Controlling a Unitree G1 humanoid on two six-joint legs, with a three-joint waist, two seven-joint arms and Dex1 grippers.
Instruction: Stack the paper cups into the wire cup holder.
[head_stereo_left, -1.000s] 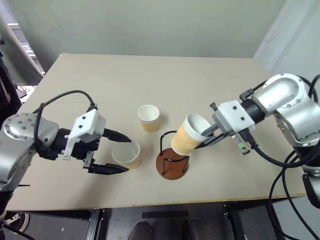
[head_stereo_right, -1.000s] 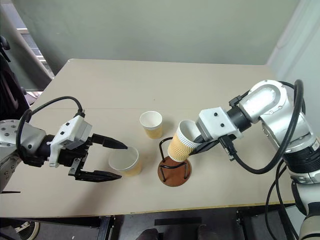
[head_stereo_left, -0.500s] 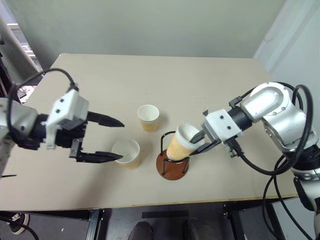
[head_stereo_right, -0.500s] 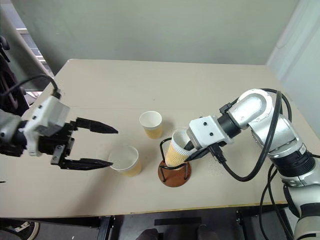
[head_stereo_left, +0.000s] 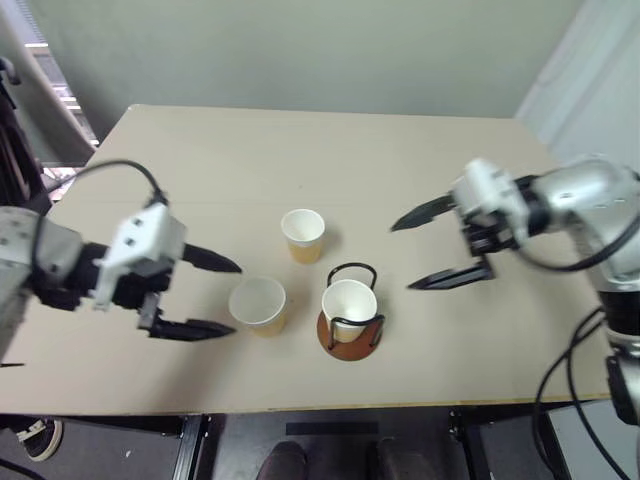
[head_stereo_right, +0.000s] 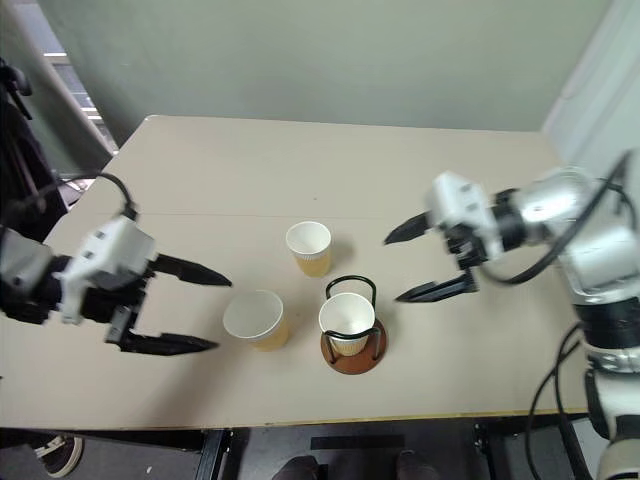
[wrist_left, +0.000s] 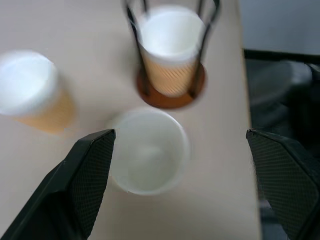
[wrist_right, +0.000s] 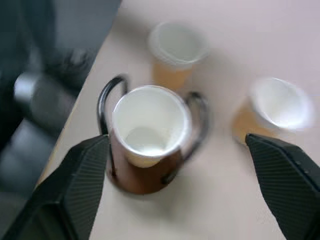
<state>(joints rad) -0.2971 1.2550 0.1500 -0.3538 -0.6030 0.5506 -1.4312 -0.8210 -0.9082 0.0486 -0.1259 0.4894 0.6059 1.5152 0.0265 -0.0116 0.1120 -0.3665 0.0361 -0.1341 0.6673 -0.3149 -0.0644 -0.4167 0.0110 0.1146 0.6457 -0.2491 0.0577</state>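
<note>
3 tan paper cups (head_stereo_left: 303, 234), 1 upright inside 1 black wire cup holder (head_stereo_left: 350, 318), 2 loose at 10 o'clock, left gripper (head_stereo_left: 208, 295) and right gripper (head_stereo_left: 428, 246) spread wide, empty

Obstacles near the front edge of the table (head_stereo_left: 420, 160): wire cup holder (head_stereo_left: 350, 325) with one cup (head_stereo_left: 349, 303) seated upright, a loose cup (head_stereo_left: 258, 304) just beside it, another cup (head_stereo_left: 303, 234) behind. Narrow gaps separate them. Far half and both side margins lie open to approach.
</note>
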